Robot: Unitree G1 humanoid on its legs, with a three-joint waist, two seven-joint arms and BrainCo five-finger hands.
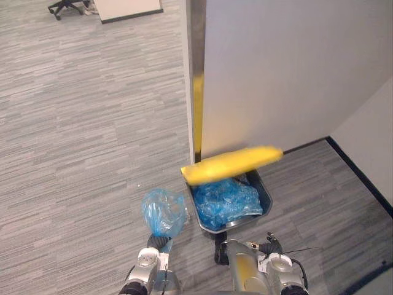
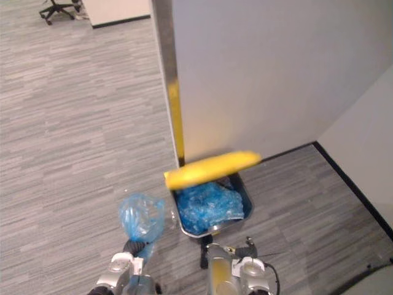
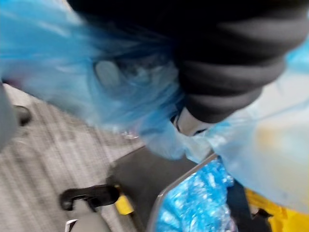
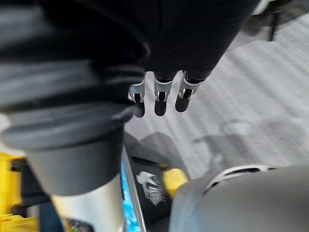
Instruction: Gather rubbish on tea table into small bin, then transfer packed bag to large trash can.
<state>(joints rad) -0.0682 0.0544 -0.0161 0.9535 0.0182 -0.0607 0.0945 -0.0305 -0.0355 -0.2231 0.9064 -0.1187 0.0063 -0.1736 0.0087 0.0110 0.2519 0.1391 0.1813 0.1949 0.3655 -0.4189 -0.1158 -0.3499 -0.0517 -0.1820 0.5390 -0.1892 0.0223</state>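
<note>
Beside the large trash can (image 1: pixel 265 195), the left hand (image 1: pixel 158 243) grips the packed bag (image 1: pixel 163 212) by its neck, right hand (image 4: pixel 160 96) fingers hanging loose and empty; the raised yellow lid (image 1: pixel 232 165) could swing shut and block the drop.

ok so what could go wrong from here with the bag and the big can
The blue rubbish bag in the left robot hand hangs beside the large trash can, over carpet, not over its opening; released now, it would probably land there.
The yellow lid stands raised over the opening's back edge; if it drops, it could block the bag.
The crumpled blue liner already fills much of the can, so the bag might perch on top.
</note>
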